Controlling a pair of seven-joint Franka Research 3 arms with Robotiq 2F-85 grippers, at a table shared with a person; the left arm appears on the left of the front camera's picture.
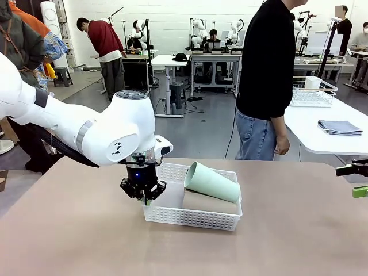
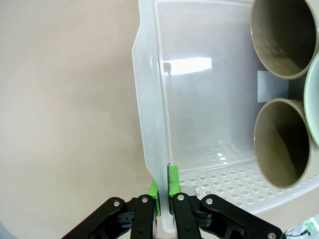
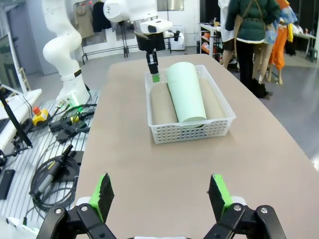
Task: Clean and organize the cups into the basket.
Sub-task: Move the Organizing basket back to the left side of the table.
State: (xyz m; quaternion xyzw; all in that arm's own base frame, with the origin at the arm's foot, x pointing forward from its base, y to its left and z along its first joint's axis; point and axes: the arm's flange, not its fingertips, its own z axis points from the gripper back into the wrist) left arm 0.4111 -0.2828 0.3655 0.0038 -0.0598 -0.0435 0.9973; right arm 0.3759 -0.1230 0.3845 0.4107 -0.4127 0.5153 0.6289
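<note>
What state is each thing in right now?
Left gripper: shut on the basket's end wall.
Right gripper: open, holding nothing.
Basket: upright on the table, holding all three cups.
Brown cups: lying on their sides in the basket.
Green cup: lying on top of the brown cups.

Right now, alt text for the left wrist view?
The left gripper is shut on the left wall of the white basket, green pads pinching its rim. Inside lie two taupe-brown cups, open mouths toward the camera, with the mint cup's edge at far right.
</note>
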